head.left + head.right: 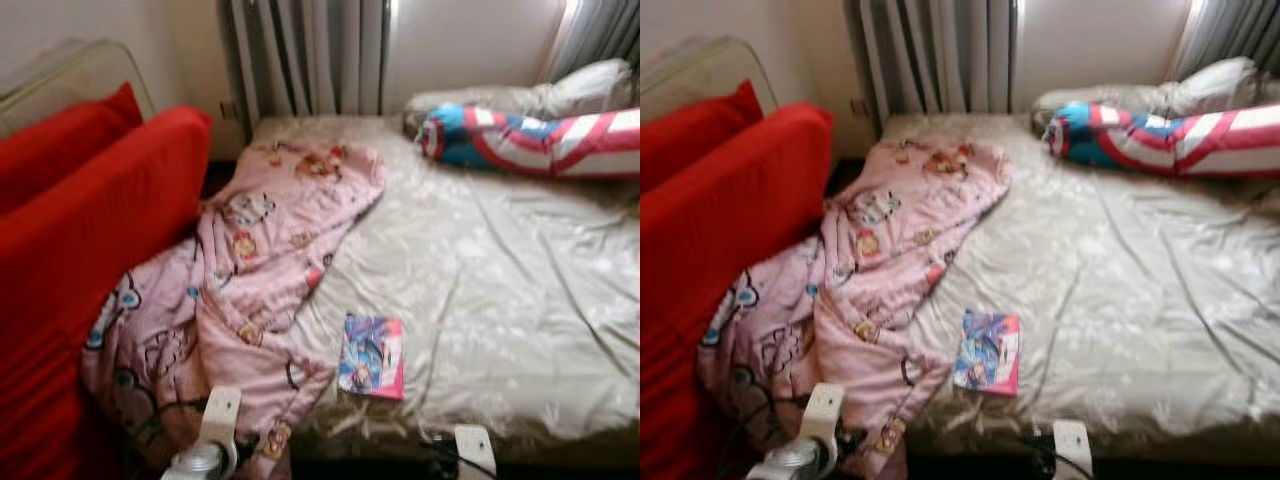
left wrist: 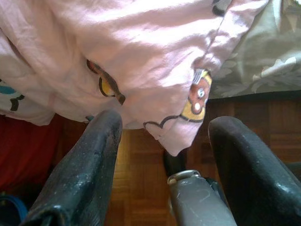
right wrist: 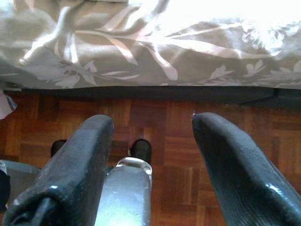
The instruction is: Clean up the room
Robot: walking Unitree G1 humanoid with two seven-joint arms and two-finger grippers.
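The robot stands at the foot of the bed (image 1: 520, 290), both arms held low in front of it. The left pincer (image 2: 162, 155) hangs with its jaws spread and empty, just below the drooping hem of the pink blanket (image 1: 250, 270); wooden floor (image 2: 141, 188) shows between the fingers. The right pincer (image 3: 153, 150) is likewise spread and empty, facing the side of the mattress above the same floor.

The pink blanket (cartoon print) lies rumpled along the robot's left side of the bed, one end spilling over the foot edge and pressing against the red sofa (image 1: 90, 250). This overhang places the fabric within direct reach of the left pincer, which probably explains that arm's position.

A small book (image 1: 372, 356) with a colourful cover lies flat on the grey sheet near the foot edge, just beside the blanket. A striped red, white and blue bolster (image 1: 540, 140) rests at the head end, against a pale pillow (image 1: 580, 90).

Judgement: tidying has not started on the bed. The blanket hem is the nearest item; the book is the likely pick for the right arm.
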